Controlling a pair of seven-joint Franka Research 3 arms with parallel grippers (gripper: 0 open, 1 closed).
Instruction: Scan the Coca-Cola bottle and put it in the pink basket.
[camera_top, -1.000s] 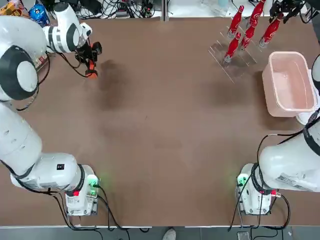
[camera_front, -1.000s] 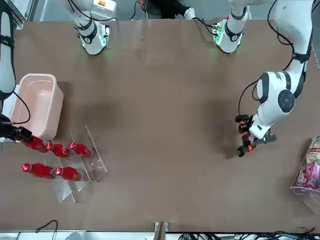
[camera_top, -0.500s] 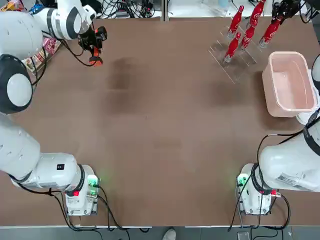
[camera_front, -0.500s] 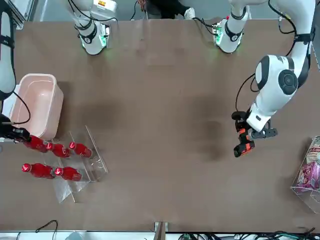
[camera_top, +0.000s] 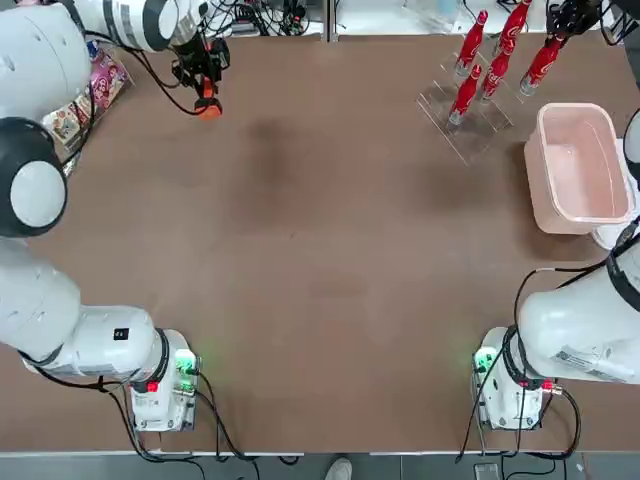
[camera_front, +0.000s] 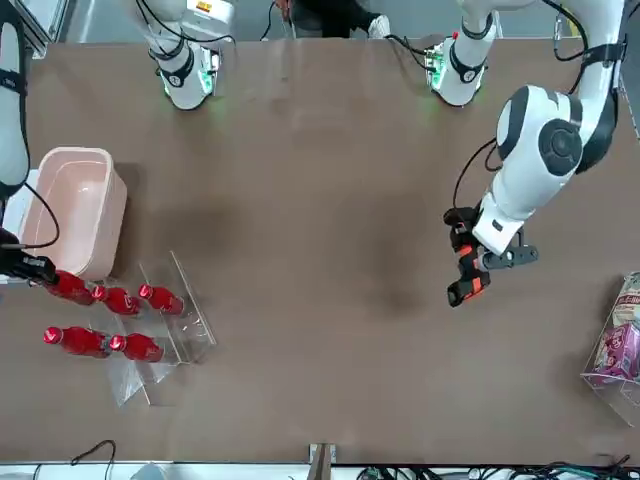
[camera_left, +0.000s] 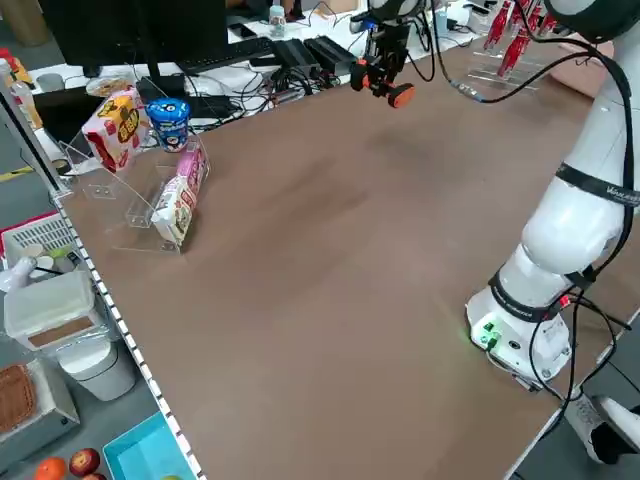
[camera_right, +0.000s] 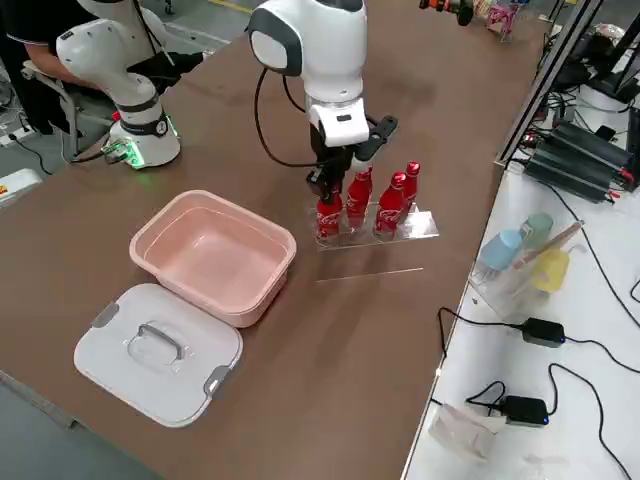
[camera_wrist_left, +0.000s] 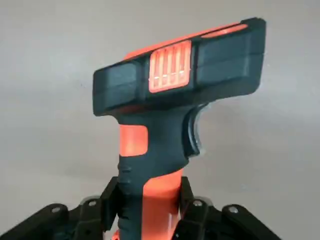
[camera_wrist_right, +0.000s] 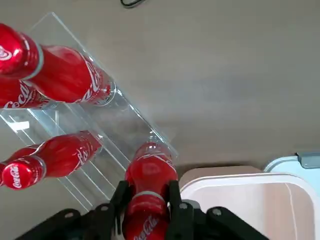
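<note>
At the far left of the table, a clear acrylic holder (camera_left: 148, 242) bears snack packets (camera_left: 178, 200), pink and white ones among them. A blue tub (camera_left: 170, 122) and a yellow-and-white bag (camera_left: 115, 130) are beside those packets.

Just to their right, still on the left of the table's far part, the left gripper (camera_wrist_left: 150, 205) is above the tabletop, its fingers closed around the handle of the orange-and-black handheld scanner (camera_wrist_left: 160, 75). The scanner's head rises clear of the fingers, and nothing else touches it.

Between the two arm bases, past the near edge, part of a person shows: a pale shoe (camera_top: 339, 468).

At the far right stands the clear acrylic bottle rack (camera_top: 445, 118) with five red Coca-Cola bottles. Four of them, the other bottles (camera_top: 465, 95), stand in it ungripped. The right gripper (camera_wrist_right: 150, 200) is over the rack's right part, pinching the Coca-Cola bottle (camera_wrist_right: 151, 172) nearest the basket at its upper part, a finger on either side. That bottle is at the rack, its base low among the clear walls.

Nearer and farther right, the pink basket (camera_top: 580, 165) sits on the table, with its inside bare. To its right, just beside it, lies a white lid (camera_right: 160, 350) with grey clips and a handle, flat on the tabletop.
</note>
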